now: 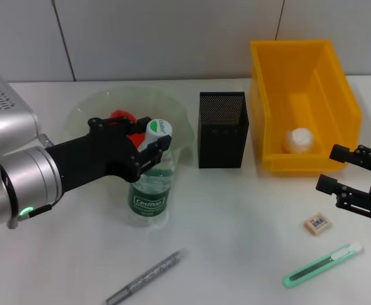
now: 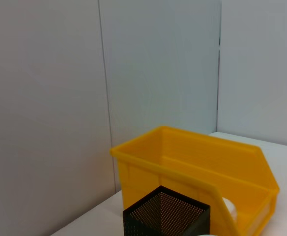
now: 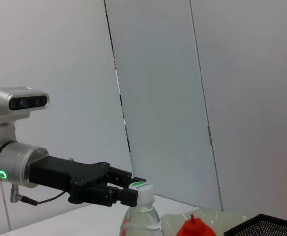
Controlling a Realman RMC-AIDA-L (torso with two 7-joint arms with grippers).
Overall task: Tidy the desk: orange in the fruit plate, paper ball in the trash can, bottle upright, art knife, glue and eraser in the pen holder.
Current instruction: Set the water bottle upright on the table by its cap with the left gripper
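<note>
The left hand is clenched around the neck of the clear plastic water bottle with a white cap and green label, which stands upright at centre left of the head view, just in front of the transparent glass fruit plate. The step in hand looks like righting the bottle. To finish well, the base should sit flat on the white tabletop before the fingers let go, and the hand should draw straight back so it neither tips the bottle nor knocks the plate rim.

The bottle is thin, ribbed and slippery-looking, with water inside, so it could wobble. An orange-red fruit lies in the plate behind the hand. The black square mesh pen holder stands at centre; the glossy yellow plastic bin at upper right holds the crumpled white paper ball.

The right hand hovers released at the right edge, above the small beige eraser and the mint-green art knife. A grey glittery pen-like stick lies at bottom left.
</note>
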